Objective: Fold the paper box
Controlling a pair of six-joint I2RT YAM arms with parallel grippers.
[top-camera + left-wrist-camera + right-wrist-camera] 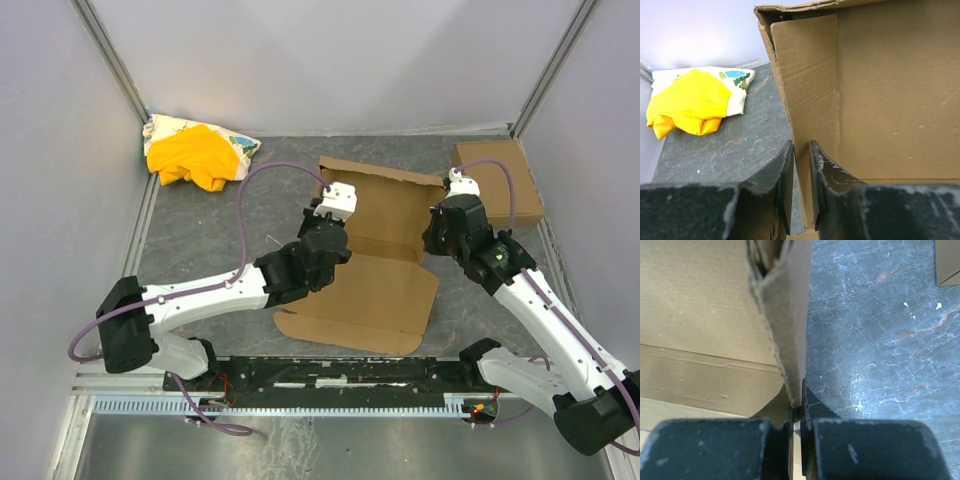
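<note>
The paper box [385,215] lies mid-table as a brown cardboard sheet with its back and side walls raised. Its big front flap [365,300] is flat on the table toward me. My left gripper [322,212] is at the box's left wall. In the left wrist view that gripper [801,145] straddles the wall's near end, jaws a narrow gap apart with daylight beside the cardboard [890,100]. My right gripper [440,228] is at the right wall. In the right wrist view it [799,400] is shut on the edge of that upright wall [785,315].
A yellow cloth on a printed white one [195,155] lies at the back left, also in the left wrist view [690,100]. A smaller folded brown box [497,180] sits at the back right, its corner in the right wrist view [947,262]. White walls enclose the dark table.
</note>
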